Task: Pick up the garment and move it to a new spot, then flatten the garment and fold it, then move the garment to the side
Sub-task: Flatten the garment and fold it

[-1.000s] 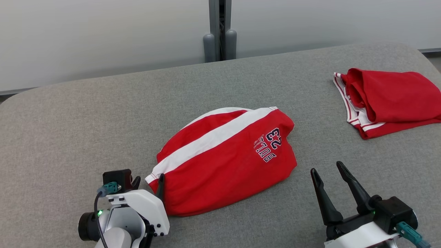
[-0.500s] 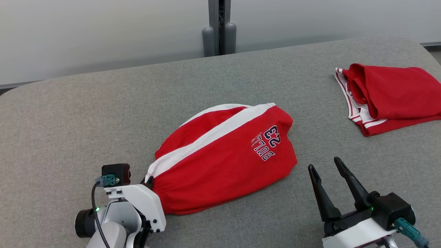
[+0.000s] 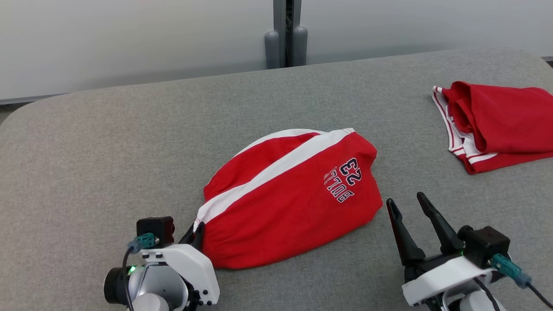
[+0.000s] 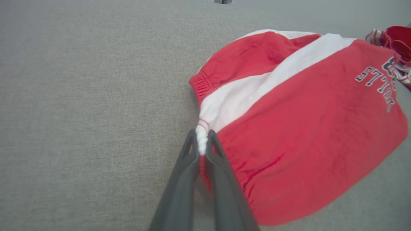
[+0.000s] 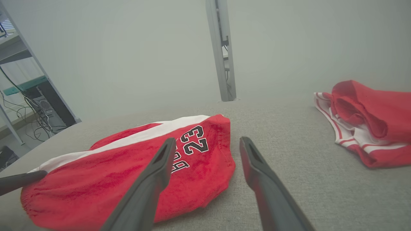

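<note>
Red basketball shorts [image 3: 293, 203], white side stripe [image 3: 276, 170], "BULLS 23" print, lie bunched near the middle of the grey fabric surface [image 3: 108, 151].

Left gripper [image 3: 195, 231]: jaws closed on the waistband end of the shorts, right where the white stripe finishes. Left wrist view shows a small gather of cloth pinched near the tips.

Right gripper [image 3: 405, 199]: jaws spread wide and empty, just beside the hem end of the shorts, not touching.

Second red garment [image 3: 497, 125] sits well apart, at the far right.

Step in hand (judgement): securing the shorts for the lift and move.

Notes for doing it well:
- The pinch is shallow, so raise slowly and watch for the cloth sliding out.
- Bring the right jaws onto the hem corner near the print before lifting. Two opposite holds should let the shorts hang spread rather than roped.
- Take only the top layers intended. The bunched folds may hide extra cloth.
- Set down on bare surface, clear of the second garment.
</note>
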